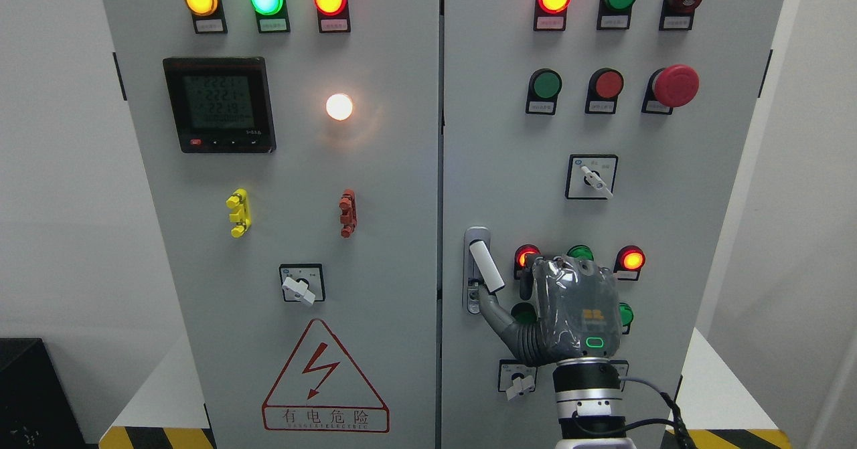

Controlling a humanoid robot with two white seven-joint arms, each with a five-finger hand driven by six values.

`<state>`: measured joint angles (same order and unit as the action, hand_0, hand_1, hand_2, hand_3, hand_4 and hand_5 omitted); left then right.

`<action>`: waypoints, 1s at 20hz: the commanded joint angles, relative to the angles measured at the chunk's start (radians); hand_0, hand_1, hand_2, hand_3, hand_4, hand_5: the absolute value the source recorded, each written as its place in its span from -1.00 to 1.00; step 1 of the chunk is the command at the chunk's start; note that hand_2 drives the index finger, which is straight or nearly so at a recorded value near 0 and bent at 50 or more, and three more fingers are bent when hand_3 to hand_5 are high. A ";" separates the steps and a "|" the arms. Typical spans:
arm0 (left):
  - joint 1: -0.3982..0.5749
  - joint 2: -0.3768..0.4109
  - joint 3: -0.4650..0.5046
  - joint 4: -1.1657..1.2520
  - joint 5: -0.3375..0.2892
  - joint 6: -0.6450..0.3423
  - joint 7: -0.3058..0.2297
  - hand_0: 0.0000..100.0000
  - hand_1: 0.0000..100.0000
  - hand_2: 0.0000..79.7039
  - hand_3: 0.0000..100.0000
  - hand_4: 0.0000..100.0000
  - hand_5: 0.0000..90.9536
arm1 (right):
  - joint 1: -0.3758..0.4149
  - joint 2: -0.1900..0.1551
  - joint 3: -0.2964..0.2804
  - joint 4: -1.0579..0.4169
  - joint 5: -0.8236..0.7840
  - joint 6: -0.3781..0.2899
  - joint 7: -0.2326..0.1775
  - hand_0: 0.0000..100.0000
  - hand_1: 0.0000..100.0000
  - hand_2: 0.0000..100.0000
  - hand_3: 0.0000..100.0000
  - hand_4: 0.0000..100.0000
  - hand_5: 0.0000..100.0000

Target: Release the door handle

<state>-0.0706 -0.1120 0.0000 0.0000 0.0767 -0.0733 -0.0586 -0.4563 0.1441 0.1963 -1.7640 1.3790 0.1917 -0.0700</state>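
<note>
Door handle [485,268] sat at the right door's left edge, its white lever long axis running roughly 11 to 5 o'clock. Right hand [569,318] lay at 4 o'clock from it, thumb touching the lever's lower end, other fingers curled closed, gripping nothing. Retreat looked rightward, toward 4.
</note>
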 commanded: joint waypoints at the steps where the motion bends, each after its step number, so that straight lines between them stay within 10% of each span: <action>1: 0.000 0.000 -0.020 -0.017 0.000 0.004 0.000 -1.00 -1.00 -0.94 -0.83 -0.97 -1.00 | -0.001 0.000 -0.018 -0.006 0.000 0.000 -0.001 -0.39 -0.18 0.66 1.00 1.00 0.92; 20: 0.000 0.000 -0.020 -0.017 0.000 0.004 0.000 -1.00 -1.00 -0.94 -0.83 -0.98 -1.00 | -0.007 0.000 -0.043 -0.026 0.000 0.006 -0.002 -0.40 -0.20 0.66 1.00 1.00 0.93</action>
<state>-0.0706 -0.1120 0.0000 0.0000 0.0767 -0.0692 -0.0590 -0.4594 0.1442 0.1641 -1.7824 1.3790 0.1981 -0.0717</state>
